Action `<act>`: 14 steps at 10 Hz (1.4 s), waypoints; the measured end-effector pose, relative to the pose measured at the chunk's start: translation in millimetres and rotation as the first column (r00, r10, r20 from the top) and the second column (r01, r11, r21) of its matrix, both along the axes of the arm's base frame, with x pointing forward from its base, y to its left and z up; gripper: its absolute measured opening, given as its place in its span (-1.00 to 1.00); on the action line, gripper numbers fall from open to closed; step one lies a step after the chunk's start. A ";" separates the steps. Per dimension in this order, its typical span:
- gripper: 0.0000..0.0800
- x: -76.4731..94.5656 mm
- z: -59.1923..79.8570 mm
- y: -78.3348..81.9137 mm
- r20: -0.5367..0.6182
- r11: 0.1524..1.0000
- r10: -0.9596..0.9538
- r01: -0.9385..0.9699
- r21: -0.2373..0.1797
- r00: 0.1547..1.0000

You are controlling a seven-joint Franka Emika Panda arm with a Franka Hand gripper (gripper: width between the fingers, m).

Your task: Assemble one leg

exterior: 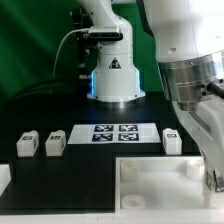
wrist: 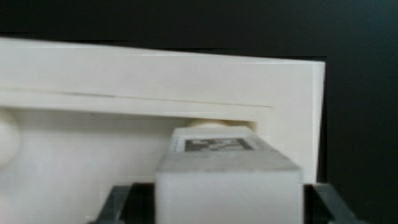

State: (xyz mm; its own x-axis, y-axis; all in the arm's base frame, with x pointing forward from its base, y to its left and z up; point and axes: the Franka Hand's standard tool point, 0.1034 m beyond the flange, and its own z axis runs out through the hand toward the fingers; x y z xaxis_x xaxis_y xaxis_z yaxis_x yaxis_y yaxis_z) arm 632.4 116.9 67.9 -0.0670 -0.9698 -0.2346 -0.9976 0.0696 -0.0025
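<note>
At the panel corner, about five o'clock in the exterior view, our tool is clamped on the leg, its tip at a socket. We judge insertion underway; next we must seat and twist it home.

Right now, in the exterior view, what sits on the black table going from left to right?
First leg → second leg → marker board → third leg; the robot arm hangs over the exterior view's right.

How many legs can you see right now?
4. Two legs sit at the exterior view's left, one at its right, one in the tool. None seems hidden.
</note>
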 end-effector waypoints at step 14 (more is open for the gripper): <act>0.61 -10.5 12.9 5.5 0.027 0.994 0.109 -0.109 -0.008 0.994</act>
